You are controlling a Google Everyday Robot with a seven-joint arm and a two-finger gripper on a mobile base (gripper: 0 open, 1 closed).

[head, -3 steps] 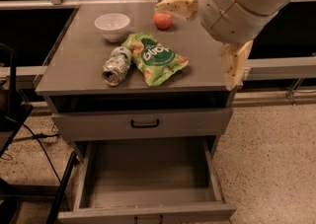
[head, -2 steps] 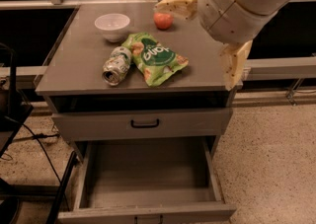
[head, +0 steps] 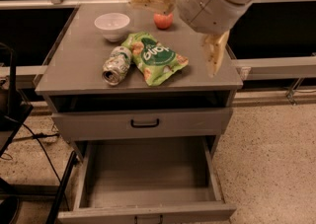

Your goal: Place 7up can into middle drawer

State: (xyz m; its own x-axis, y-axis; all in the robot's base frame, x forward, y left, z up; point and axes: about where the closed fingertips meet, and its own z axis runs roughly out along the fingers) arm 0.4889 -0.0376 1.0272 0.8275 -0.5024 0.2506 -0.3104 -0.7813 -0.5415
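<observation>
The small green-and-white aluminium 7up can (head: 117, 65) is laid on its side on the grey cabinet's top surface (head: 74, 65), left of centre in the frame, touching the larger green crisp bag (head: 157, 58). The wide grey middle drawer (head: 148, 178) is pulled out at the bottom, its floor bared to receive the can. The two-finger gripper (head: 172, 37) is held spread and empty towards the upper right; the can lies below and left of it.
</observation>
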